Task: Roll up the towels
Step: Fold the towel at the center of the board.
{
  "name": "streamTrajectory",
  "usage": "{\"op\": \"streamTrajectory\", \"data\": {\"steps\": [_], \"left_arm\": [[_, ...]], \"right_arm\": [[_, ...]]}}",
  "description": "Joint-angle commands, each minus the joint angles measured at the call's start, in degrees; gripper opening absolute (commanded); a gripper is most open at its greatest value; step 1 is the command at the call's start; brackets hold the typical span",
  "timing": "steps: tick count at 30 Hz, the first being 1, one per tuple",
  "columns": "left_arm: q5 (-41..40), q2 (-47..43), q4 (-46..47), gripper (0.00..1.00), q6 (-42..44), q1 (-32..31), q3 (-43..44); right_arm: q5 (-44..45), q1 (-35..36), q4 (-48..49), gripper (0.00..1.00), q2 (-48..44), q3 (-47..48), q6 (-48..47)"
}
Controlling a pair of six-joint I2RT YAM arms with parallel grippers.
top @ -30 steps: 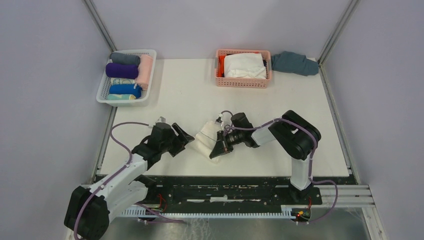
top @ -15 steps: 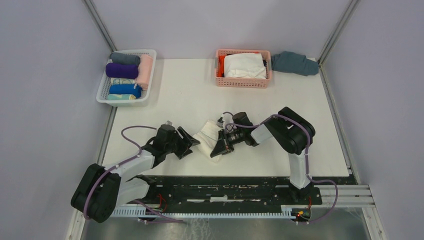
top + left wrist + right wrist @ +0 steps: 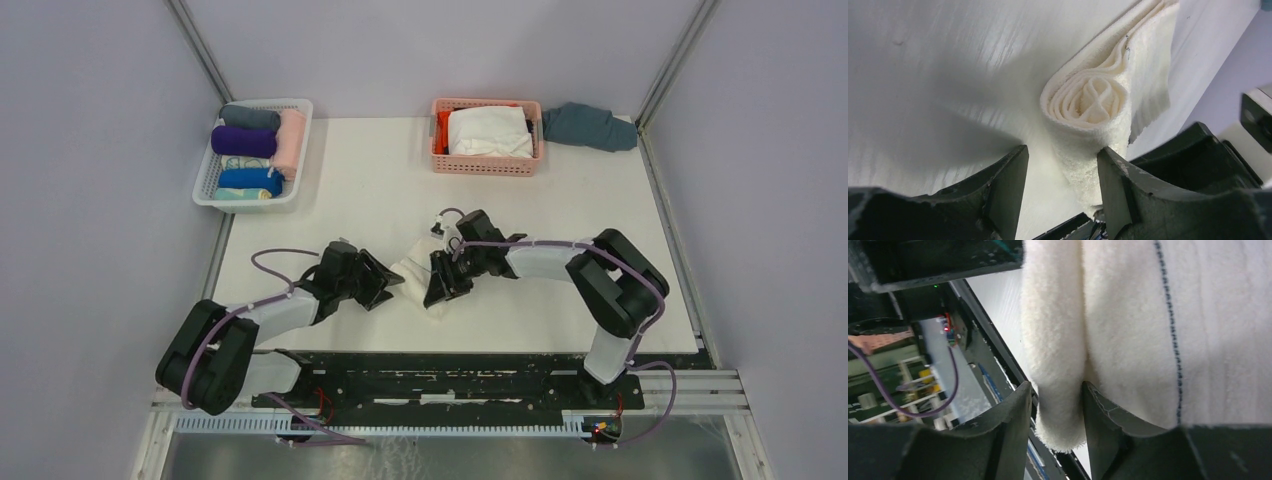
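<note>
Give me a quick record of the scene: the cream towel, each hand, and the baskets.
cream towel: partly rolled, middle of the table
left hand: open, jaws either side of the rolled end
right hand: open, a towel fold between its jaws
purple towel: rolled, in white basket, far left
pink basket: holds white cloth and orange fabric

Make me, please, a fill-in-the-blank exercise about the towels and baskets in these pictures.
1. The purple towel lies in the ____ basket.
2. The pink basket holds a white cloth and something ____.
3. The grey-blue cloth lies to the ____ of the pink basket.
4. The cream towel lies ____ the left fingers and the right fingers.

Missing words: white; orange; right; between.
</note>
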Motion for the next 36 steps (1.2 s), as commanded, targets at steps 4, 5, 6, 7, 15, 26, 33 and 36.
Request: {"op": "streamTrajectory", "data": {"steps": [4,5,6,7,15,26,33,36], "left_arm": [[-5.67,5.96,-6.38,0.61,0.03,-0.1,0.99],[-5.64,6.27,-6.45,0.61,0.1,-0.11,1.13],[-5.68,6.52,-6.5,0.61,0.14,-0.17,1.21],[-5.77,6.68,-6.62,0.61,0.15,-0.3,1.37],[-6.67,6.9,-7.88,0.61,0.53,-0.89,2.12],[-7.43,6.54,-9.28,0.61,0.8,-1.3,3.03],[-7.98,6.43,-10.27,0.62,1.5,-1.5,3.94],[-7.96,6.54,-10.49,0.63,1.79,-1.55,4.37]], "right_arm": [[24.44,5.88,-19.55,0.54,-12.04,6.07,-12.57],[28.1,7.11,-20.83,0.55,-13.78,6.5,-13.53],[31.97,8.51,-21.89,0.55,-15.27,6.99,-14.6],[35.87,10.08,-22.82,0.56,-16.79,7.39,-15.54],[51.93,20.99,-21.86,0.57,-19.63,9.91,-22.18],[57.78,25.82,-23.27,0.54,-7.09,17.04,-26.04],[59.33,25.78,-25.6,0.53,-1.9,17.99,-26.11],[60.21,25.69,-26.1,0.54,0.06,17.83,-25.88]]}}
